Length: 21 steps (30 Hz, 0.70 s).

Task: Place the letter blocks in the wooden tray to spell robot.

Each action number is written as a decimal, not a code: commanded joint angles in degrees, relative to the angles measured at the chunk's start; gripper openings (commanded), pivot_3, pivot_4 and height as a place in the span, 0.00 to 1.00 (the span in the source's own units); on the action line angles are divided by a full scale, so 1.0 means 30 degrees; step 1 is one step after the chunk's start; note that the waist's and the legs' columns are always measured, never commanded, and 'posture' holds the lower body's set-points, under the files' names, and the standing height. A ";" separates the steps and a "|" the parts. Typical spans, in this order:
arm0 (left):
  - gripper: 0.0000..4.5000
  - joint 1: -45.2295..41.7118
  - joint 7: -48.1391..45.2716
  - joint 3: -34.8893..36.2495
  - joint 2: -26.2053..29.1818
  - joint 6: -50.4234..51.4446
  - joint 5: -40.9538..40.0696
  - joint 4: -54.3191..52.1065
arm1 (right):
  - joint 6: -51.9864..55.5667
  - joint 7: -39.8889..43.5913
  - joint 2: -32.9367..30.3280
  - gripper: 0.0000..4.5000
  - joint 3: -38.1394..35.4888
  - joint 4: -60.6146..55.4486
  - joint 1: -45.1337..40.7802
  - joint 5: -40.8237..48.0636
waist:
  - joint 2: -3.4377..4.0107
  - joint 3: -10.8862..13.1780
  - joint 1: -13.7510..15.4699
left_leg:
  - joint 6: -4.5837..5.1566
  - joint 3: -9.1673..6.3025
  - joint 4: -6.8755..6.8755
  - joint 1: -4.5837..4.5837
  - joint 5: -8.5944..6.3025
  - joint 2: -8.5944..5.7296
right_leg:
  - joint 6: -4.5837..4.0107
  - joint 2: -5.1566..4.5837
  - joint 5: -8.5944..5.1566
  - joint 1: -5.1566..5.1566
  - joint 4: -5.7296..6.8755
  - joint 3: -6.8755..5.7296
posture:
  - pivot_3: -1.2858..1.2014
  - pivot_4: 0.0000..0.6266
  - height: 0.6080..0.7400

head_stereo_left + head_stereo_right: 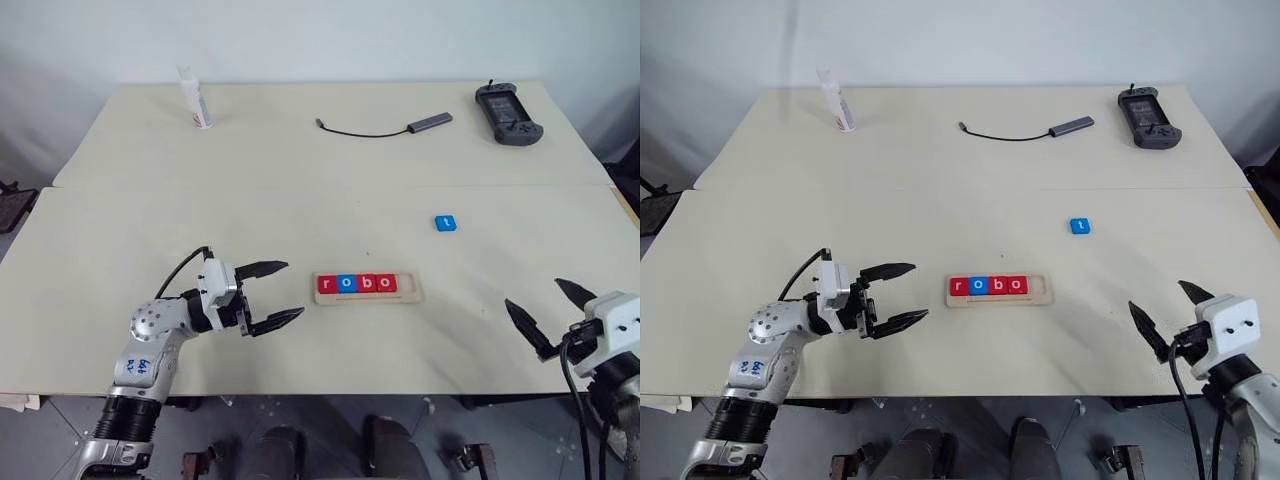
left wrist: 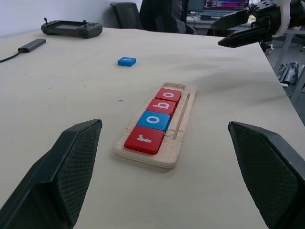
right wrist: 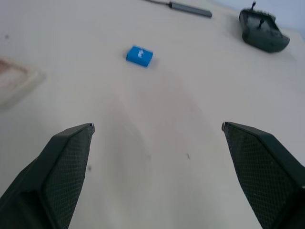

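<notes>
My wooden tray [image 1: 368, 296] holds red-blue-red-red tiles [image 1: 357, 284] spelling "robo". The blue t tile [image 1: 446, 223] lies farther right. My left gripper [image 1: 276, 293] and right gripper [image 1: 548, 310] are spread apart, empty.

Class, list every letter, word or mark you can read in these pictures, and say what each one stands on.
"r", "o", "b", "o": white letters on the four letter blocks lying in the wooden tray.
"t": on the loose blue block on the table.
Blue handwriting on the left arm: too small to read.
Print on the bottle: too small to read.

silver left arm [image 1: 150, 350] with blue handwritten marks at lower left, black cable looping over wrist, white wrist housings, black cross-hatched pointed fingers [image 2: 62, 167]
</notes>
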 commanded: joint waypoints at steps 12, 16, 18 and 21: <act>1.00 -0.0304 0.0610 -0.0048 -0.0382 -0.0229 0.0205 -0.0917 | 1.0023 -0.3835 -0.3048 1.00 0.6816 0.7344 -1.2837 -0.1321 | 0.0001 0.0001 -0.0120 | 0.0003 -0.0038 0.0009 -0.0045 0.0015 -0.0009 | -0.0019 -0.0029 -0.0009 -0.0025 0.0006 -0.0040 | 0.52 0.24 1.00; 1.00 0.0020 0.0907 0.0011 -0.0362 -0.0274 0.0217 -0.1369 | 0.9391 -0.5073 -0.2102 1.00 0.7796 1.0842 -1.5287 -0.2309 | 0.0001 0.0001 -0.0095 | 0.0004 -0.0060 -0.0002 -0.0072 0.0015 -0.0017 | -0.0019 -0.0032 -0.0009 -0.0031 0.0020 -0.0062 | 0.52 0.24 1.00; 1.00 0.0234 0.1046 0.0035 -0.0313 -0.0254 0.0223 -0.1622 | 0.8900 -0.5348 -0.1607 1.00 0.7940 1.1970 -1.5994 -0.2508 | 0.0001 0.0001 -0.0170 | 0.0006 -0.0056 -0.0007 -0.0073 0.0013 -0.0022 | -0.0018 -0.0029 -0.0009 -0.0036 0.0016 -0.0057 | 0.52 0.24 1.00; 1.00 0.0647 0.1318 0.0185 -0.0165 -0.0237 0.0231 -0.2107 | 0.8714 -0.5859 -0.0677 1.00 0.7879 1.2996 -1.6647 -0.2443 | 0.0002 0.0000 -0.0221 | 0.0005 -0.0054 -0.0010 -0.0072 0.0013 -0.0016 | -0.0018 -0.0022 -0.0009 -0.0040 0.0018 -0.0057 | 0.52 0.24 1.00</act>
